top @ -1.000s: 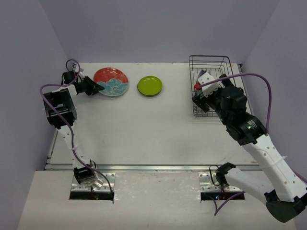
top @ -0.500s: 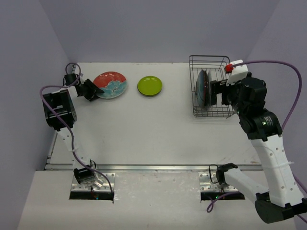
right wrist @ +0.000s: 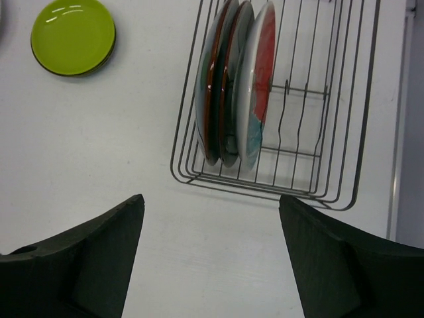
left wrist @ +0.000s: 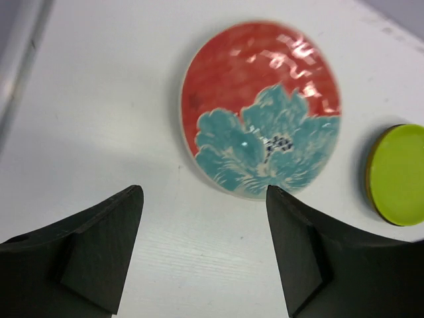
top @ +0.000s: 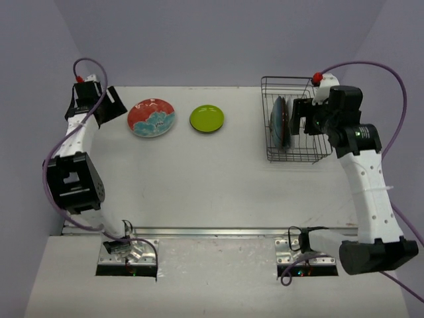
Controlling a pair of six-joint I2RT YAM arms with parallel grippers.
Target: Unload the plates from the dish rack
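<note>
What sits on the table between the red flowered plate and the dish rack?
Only the lime green plate, nearer the red flowered plate than the dish rack; the top external view shows it.

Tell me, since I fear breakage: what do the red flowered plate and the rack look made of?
Red flowered plate: likely glazed ceramic, glossy, white glints on its red half. Dish rack: thin dark wire, likely coated metal, matte.

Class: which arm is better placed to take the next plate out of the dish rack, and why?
Right. The right gripper, open, hovers at the dish rack beside the plates standing upright in it. The left gripper, also open, is across the table by the red floral plate.
</note>
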